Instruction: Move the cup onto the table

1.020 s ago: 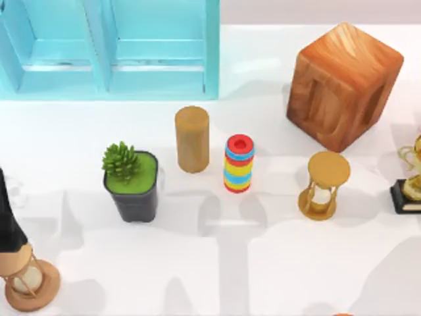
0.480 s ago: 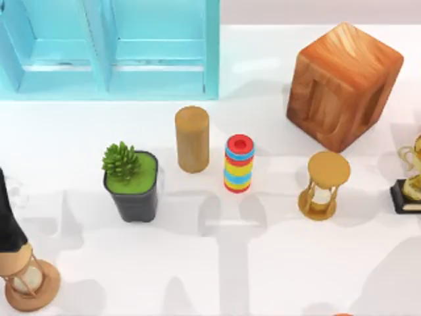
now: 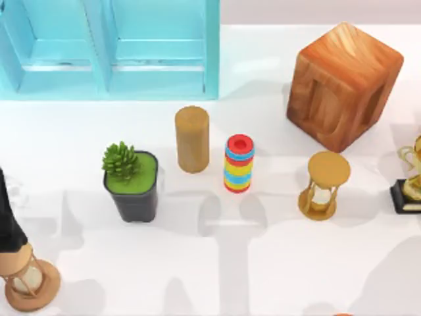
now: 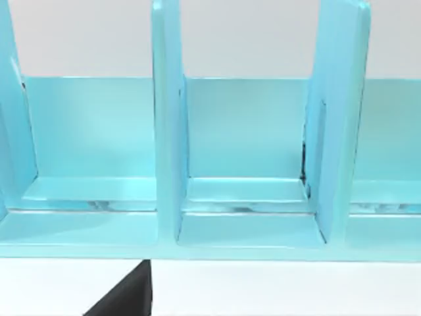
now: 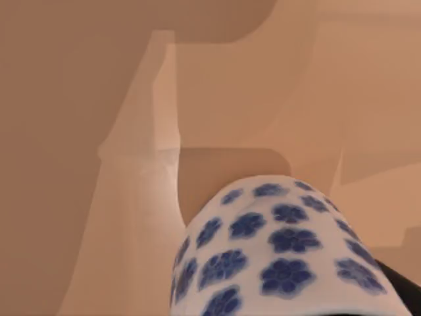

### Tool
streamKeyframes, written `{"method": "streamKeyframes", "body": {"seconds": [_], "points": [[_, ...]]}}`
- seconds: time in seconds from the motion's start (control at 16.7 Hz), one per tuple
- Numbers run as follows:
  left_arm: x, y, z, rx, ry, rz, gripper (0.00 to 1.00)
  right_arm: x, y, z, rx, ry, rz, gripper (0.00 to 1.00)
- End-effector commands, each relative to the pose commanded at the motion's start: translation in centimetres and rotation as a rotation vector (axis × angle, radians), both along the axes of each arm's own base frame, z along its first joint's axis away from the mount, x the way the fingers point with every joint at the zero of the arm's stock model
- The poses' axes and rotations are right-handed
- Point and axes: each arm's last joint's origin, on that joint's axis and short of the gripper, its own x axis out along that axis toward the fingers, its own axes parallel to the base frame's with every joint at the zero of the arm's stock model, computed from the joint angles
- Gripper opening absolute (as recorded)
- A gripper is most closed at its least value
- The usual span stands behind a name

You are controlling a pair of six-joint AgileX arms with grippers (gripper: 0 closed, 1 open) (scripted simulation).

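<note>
— Where is the rounded white porcelain cup [image 5: 283, 257] with blue flowers located?
— Close before the right wrist camera, against smooth tan surfaces; the gripper's grasp cannot be told.

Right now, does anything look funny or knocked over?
Nothing is tipped or spilled on the table: the potted plant, wooden cylinder, ring stack and hourglass all stand upright. One oddity: the blue-flowered cup appears close up in the right wrist view against tan surfaces, not on the white table.
</note>
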Motion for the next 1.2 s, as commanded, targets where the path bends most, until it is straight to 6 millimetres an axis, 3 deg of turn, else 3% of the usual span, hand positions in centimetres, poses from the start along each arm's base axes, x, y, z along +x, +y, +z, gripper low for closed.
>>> {"method": "streamKeyframes", "body": {"seconds": [0.6,0.9,1.2], "points": [[0.0,0.0,0.0,0.0,0.0,0.0,1.0,-0.7,-0.3,0.7,0.01,0.01,-0.056,0.0],[0.0,0.0,0.0,0.0,0.0,0.0,1.0,-2.6,1.2,5.2,0.019,0.025,-0.244,0.0],[0.0,0.0,0.0,0.0,0.0,0.0,1.0,-1.6,6.1,9.2,0.002,0.016,-0.188,0.0]]}}
